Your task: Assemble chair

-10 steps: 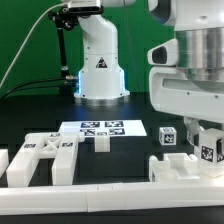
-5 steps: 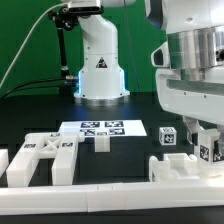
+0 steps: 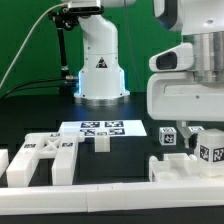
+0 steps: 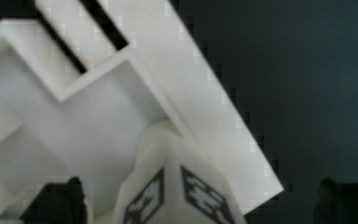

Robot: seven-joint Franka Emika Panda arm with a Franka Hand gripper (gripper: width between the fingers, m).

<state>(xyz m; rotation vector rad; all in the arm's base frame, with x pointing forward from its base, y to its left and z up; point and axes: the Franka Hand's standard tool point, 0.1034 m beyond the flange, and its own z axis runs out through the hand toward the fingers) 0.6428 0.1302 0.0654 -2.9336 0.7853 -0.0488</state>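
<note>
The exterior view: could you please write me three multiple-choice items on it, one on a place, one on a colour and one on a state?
1. Where does the small tagged cube sit?
A) on the exterior view's right of the marker board
B) on top of that board
C) at the exterior view's far left

2. What colour is the table?
A) white
B) black
C) wooden brown

3. How is the slotted panel placed?
A) held in the air
B) standing on edge
C) lying flat on the table

Answers: 1 A, the cube stands just past the board's right end. 2 B, the bare surface is black. 3 C, it rests flat with nothing gripping it.
</note>
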